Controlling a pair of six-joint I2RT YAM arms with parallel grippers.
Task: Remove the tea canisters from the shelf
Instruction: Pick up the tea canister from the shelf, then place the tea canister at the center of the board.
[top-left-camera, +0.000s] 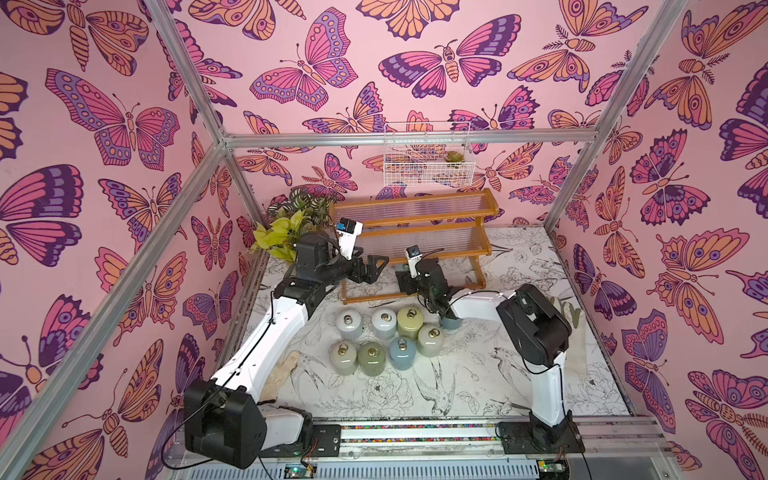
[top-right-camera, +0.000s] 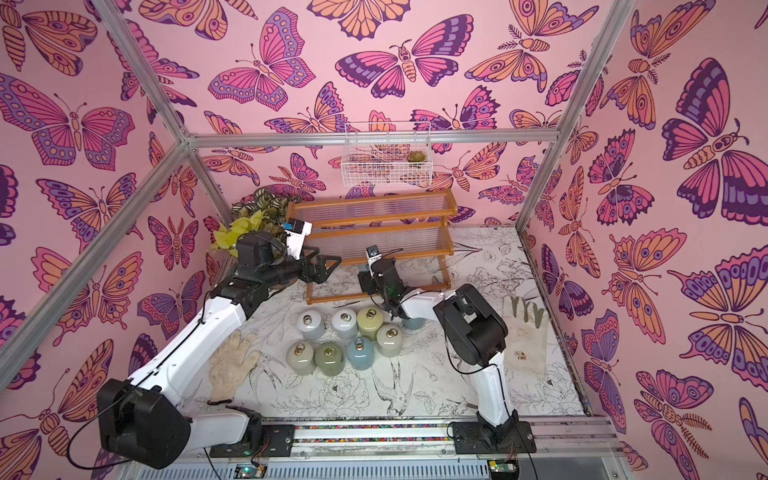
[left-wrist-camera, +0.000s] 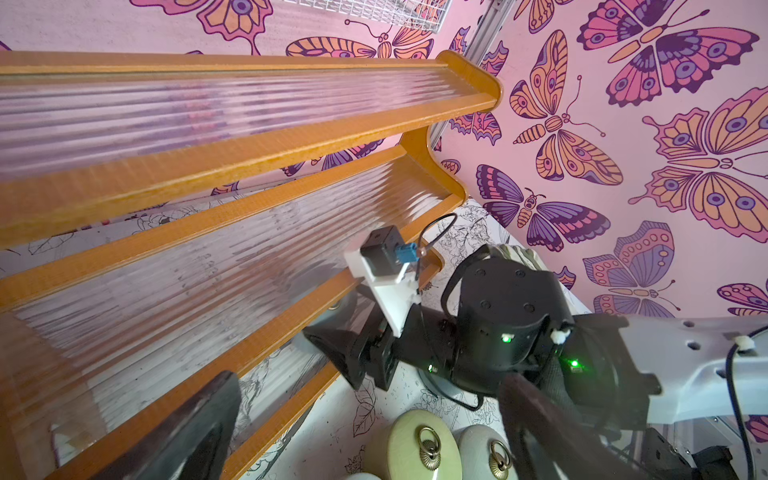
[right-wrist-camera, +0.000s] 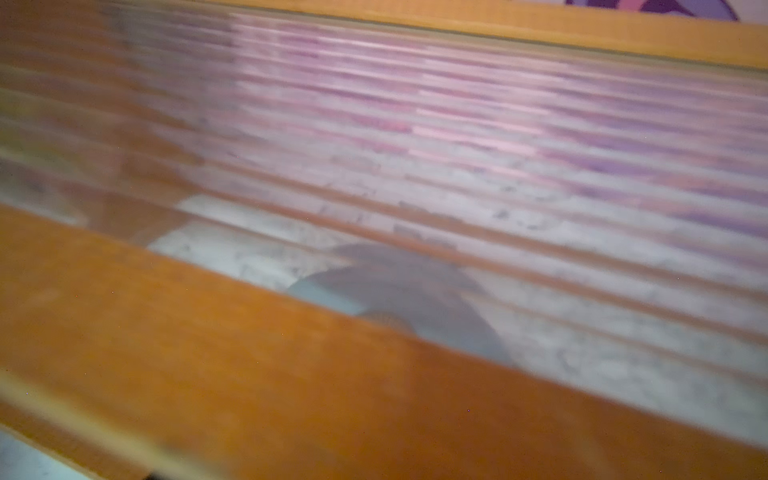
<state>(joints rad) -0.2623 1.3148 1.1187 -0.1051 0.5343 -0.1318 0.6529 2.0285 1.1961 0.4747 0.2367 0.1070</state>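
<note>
Canisters (glossy, pastel) before shelf

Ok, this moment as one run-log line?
shelf: upper two tiers bare | tea canisters: eight seen on table | left pincer: open, by shelf | right pincer: at lowest tier, mostly open

The stepped shelf, an orange-brown wooden frame carrying clear ribbed tiers, runs diagonally across the view in front of the pink butterfly-print wall. The left claw has its two black fingers set wide apart at the near edge. The right arm, black at the wrist with a white camera bracket, points the right claw at the front rail of the lowest tier; its jaws are mostly open. On the white desk, printed with line-drawn leaves, a pale yellow glossy canister and a cream glossy canister stand side by side, each with a brass ring pull on its lid.
</note>
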